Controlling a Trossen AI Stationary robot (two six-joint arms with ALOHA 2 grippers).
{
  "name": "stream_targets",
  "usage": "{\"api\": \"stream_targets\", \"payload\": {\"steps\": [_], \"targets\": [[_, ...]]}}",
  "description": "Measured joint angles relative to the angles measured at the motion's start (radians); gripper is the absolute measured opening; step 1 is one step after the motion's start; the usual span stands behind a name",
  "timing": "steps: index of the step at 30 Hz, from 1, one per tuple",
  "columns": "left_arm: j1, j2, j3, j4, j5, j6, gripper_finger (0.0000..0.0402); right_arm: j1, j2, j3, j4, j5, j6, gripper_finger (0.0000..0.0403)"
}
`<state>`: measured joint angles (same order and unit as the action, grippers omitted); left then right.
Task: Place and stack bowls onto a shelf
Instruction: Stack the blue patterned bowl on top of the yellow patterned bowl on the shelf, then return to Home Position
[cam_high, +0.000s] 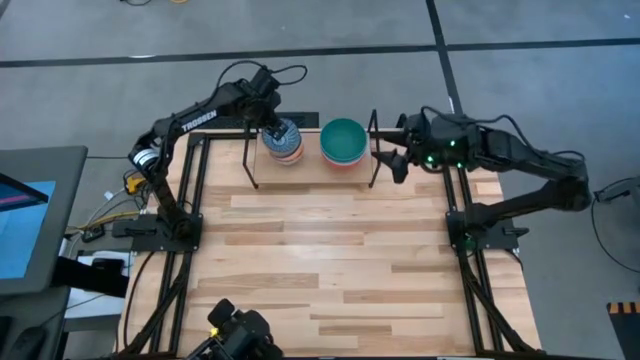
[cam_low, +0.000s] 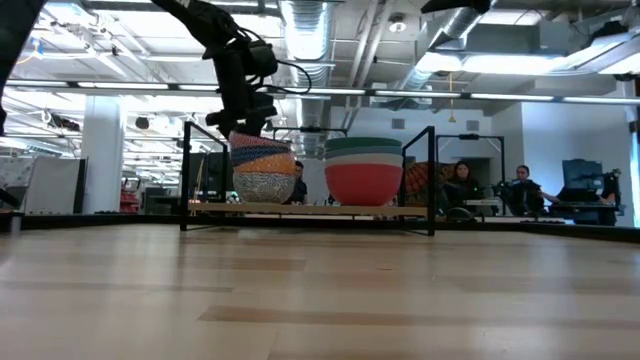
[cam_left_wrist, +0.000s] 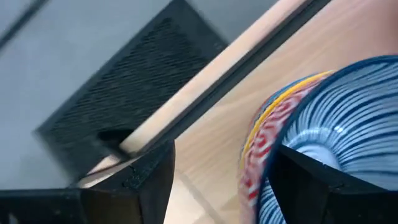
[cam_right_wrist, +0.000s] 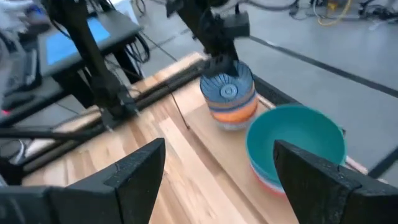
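Low view: striped bowl (cam_low: 262, 141) top in front of left tool (cam_low: 243, 108).

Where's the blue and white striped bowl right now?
The striped bowl tops the left stack on the shelf, beside the stack topped by the teal bowl. The left end effector straddles its rim, fingers open.
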<state>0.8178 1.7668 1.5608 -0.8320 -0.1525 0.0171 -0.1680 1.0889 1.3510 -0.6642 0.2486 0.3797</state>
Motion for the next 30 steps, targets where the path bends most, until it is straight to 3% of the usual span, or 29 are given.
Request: {"api": "stream_targets", "payload": {"steps": [3, 16, 23, 26, 30], "targets": [[-0.012, 0.002, 0.0, -0.021, -0.092, 0.022, 0.0226, 0.051, 0.0, 0.0, -0.04, 0.074, 0.019, 0.0321], [-0.088, 0.004, 0.001, 0.091, -0.026, -0.004, 0.0226, 0.202, -0.001, 0.0, -0.047, 0.215, 0.07, 0.0321], [-0.102, -0.036, 0.109, 0.014, -0.023, -0.006, 0.0226, 0.31, -0.001, 0.0, 0.016, 0.353, 0.088, 0.0321], [-0.102, -0.096, 0.168, 0.014, 0.023, -0.009, 0.0226, 0.347, -0.015, 0.0, 0.126, 0.364, 0.016, 0.0318], [-0.128, -0.232, 0.202, 0.048, 0.176, -0.027, 0.0218, 0.376, -0.071, 0.002, 0.204, 0.361, -0.058, 0.0285]]}}
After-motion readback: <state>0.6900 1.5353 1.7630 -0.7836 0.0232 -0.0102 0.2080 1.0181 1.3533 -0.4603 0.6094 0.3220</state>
